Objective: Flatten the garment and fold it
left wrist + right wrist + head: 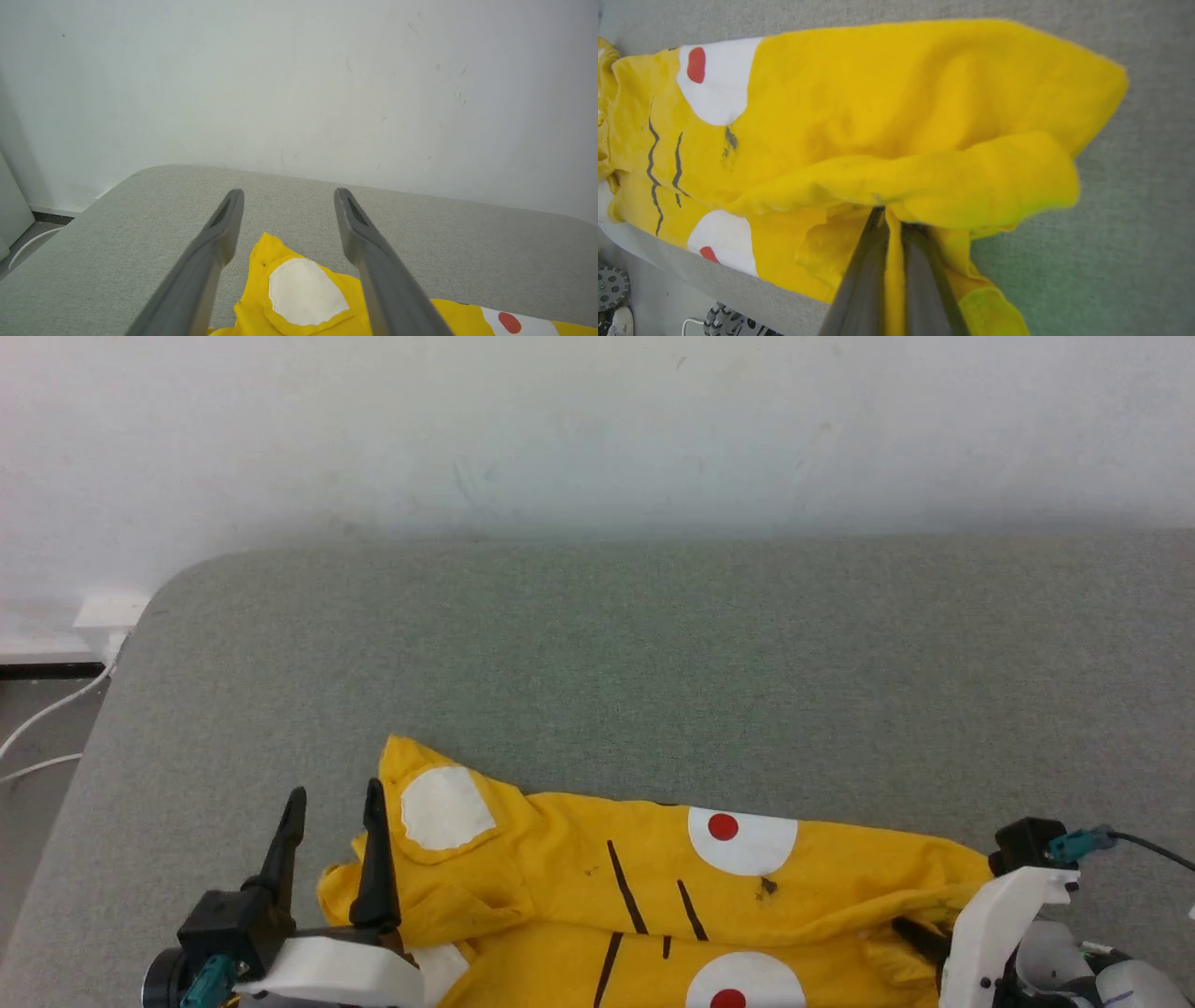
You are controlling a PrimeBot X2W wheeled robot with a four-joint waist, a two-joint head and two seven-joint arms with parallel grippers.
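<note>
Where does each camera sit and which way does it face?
Head view: on the robot's head, facing forward and down at the grey surface; left hand open, right hand in the yellow garment.
Left wrist view: looks along its open fingers toward the wall.
Right wrist view: looks down its fingers, shut on a garment fold.
Shared: head and left wrist views both show the white patch.

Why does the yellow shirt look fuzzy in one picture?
Right wrist view: the T-shirt fold nearest the camera is blurred with a greenish edge, likely too close to the lens; the right pincer shut on it is soft too. Left wrist view: the open left pincer looks soft. Head view: crisp, evenly lit, no glare.
</note>
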